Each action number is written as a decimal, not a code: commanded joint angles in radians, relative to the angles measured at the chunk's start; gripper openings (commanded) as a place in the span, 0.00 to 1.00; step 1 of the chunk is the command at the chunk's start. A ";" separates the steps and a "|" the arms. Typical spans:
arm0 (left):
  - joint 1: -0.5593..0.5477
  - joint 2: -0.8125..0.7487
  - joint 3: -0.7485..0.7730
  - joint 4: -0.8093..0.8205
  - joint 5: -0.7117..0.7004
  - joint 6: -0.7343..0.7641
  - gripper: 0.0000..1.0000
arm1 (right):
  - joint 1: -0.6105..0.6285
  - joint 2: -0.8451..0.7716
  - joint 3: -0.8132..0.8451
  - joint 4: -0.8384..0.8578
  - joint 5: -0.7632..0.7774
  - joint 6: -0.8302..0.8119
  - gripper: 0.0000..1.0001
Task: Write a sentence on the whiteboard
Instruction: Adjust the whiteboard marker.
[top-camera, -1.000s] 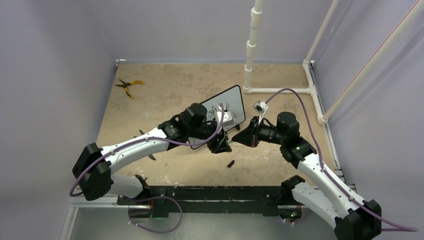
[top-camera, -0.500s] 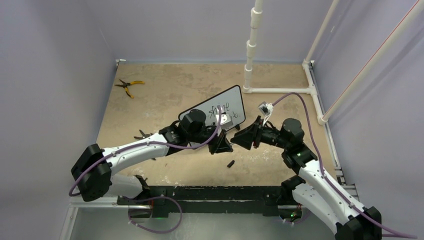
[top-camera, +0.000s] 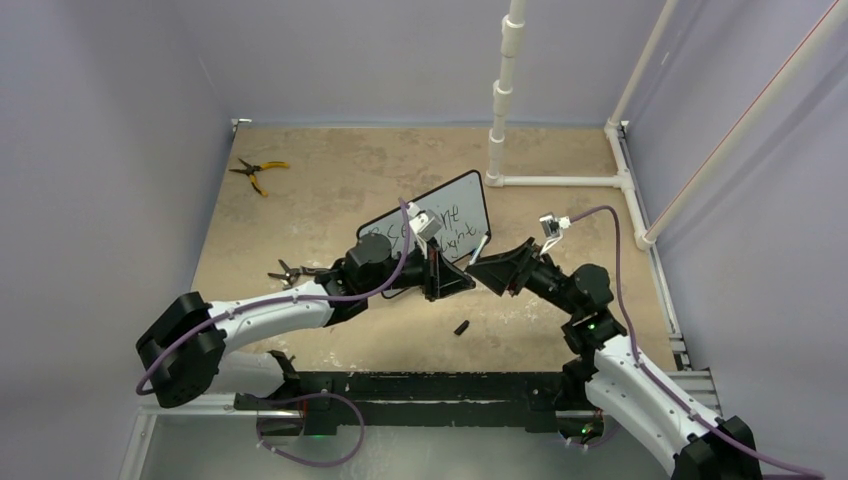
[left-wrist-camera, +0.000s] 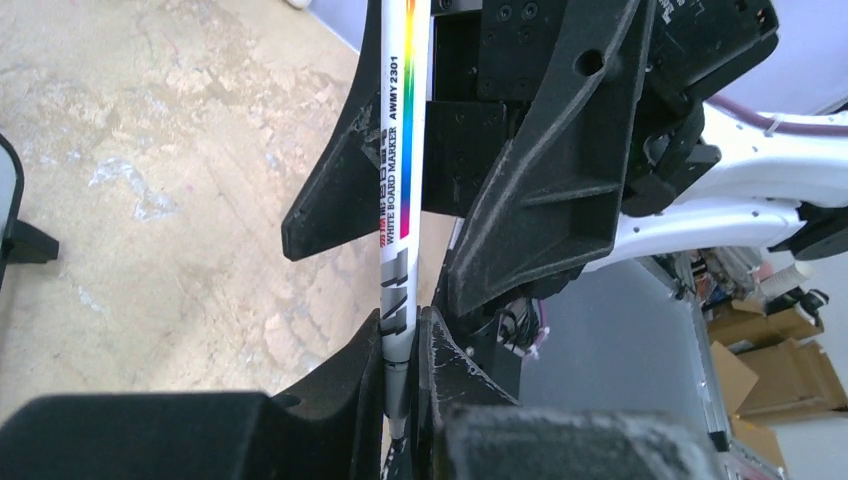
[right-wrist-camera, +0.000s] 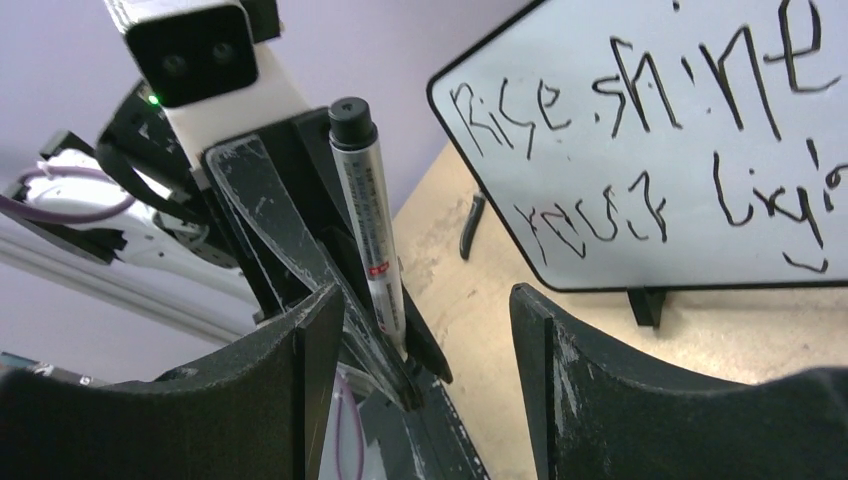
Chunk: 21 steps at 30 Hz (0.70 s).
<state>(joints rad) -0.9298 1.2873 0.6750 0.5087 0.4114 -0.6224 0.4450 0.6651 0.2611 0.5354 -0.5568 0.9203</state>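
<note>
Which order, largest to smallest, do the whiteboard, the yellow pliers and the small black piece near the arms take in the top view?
1. whiteboard
2. yellow pliers
3. small black piece, clearly the smallest

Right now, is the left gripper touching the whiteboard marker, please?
Touching. The left wrist view shows the left gripper clamped tight on the whiteboard marker.

Both arms reach inward, grippers meeting tip to tip.
The left arm (top-camera: 270, 305) stretches low toward the right, its left gripper (left-wrist-camera: 403, 320) clamped on a marker (left-wrist-camera: 400, 150). The right arm (top-camera: 620, 370) bends leftward, and the right gripper (right-wrist-camera: 428, 300) stands parted on either side of it.
</note>
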 joint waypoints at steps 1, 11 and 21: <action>-0.013 0.015 -0.002 0.131 -0.037 -0.074 0.00 | 0.005 -0.005 0.007 0.129 0.100 0.051 0.64; -0.028 0.054 0.011 0.135 -0.014 -0.073 0.00 | 0.008 0.050 0.006 0.184 0.117 0.074 0.46; -0.029 0.076 0.020 0.113 -0.024 -0.062 0.00 | 0.009 0.040 0.002 0.158 0.137 0.052 0.04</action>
<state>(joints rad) -0.9524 1.3590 0.6750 0.5877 0.3923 -0.6907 0.4507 0.7200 0.2588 0.6739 -0.4549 0.9905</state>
